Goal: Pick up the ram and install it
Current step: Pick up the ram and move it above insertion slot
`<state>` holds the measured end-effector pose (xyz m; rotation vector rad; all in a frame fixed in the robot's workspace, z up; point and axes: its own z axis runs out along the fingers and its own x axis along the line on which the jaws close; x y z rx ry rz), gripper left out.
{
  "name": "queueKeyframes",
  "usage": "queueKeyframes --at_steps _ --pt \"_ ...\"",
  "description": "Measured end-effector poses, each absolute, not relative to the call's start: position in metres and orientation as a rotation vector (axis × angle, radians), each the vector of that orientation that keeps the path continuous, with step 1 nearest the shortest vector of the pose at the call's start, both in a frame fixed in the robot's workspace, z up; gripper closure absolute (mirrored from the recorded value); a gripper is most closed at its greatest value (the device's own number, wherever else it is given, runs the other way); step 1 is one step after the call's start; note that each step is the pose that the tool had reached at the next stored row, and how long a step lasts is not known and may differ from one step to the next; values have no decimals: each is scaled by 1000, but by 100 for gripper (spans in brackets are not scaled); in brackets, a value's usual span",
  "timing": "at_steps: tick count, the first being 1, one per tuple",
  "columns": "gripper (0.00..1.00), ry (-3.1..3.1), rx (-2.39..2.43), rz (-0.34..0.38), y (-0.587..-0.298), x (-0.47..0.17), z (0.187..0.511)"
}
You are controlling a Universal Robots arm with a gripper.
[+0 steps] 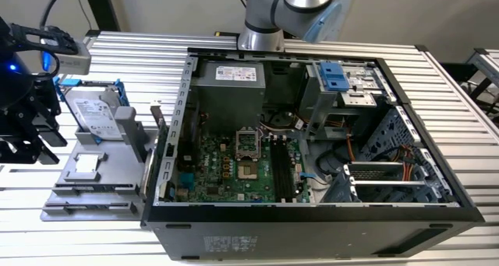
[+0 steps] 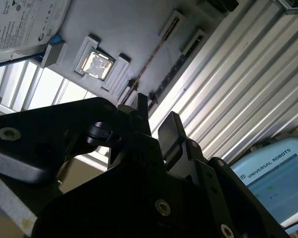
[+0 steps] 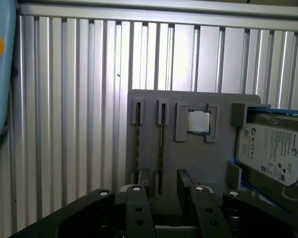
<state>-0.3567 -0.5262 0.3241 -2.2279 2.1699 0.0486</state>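
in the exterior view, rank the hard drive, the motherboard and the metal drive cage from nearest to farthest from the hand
1. hard drive, on the tray beside the hand, exterior view's left
2. motherboard, middle, inside the case
3. metal drive cage, exterior view's right

Spread pincer (image 3: 164, 173) frames the ram (image 3: 160, 148) in its grey holder (image 3: 208, 158)

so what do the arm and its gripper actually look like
The arm is silver-grey metal tubing with light blue joint caps. Its gripper is matte black and blocky, dotted with silver screw heads, and ends in two narrow black jaws. A small grey camera box is mounted at the wrist.
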Motion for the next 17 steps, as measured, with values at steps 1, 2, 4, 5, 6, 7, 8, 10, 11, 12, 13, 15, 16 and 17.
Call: queueKeyframes --at_steps 1,2,4,5,6,7,8,10,11,12,13,15,16,17 --pt "0 2170 -2228 49 -526 -357 324" --pt "0 2170 -2228 49 -526 -357 323" --pt "0 2170 -2228 49 -526 -357 321" --pt "0 2170 -2228 49 -526 -357 319" --pt "0 2170 -2228 49 -526 -357 317" --pt "0 2170 -2228 49 -526 -357 315" --pt "0 2170 -2228 49 -526 -357 314" --pt "0 2170 -2228 49 -526 -357 310" --pt "0 2170 -2228 49 -526 -357 308" --pt "0 2170 -2228 49 -526 -357 306" --pt "0 2170 -2228 49 -527 -356 304" --pt "0 2170 -2228 49 -527 -355 301" --pt "0 2170 -2228 49 -527 -354 299" --pt "0 2170 -2228 49 -527 -353 297"
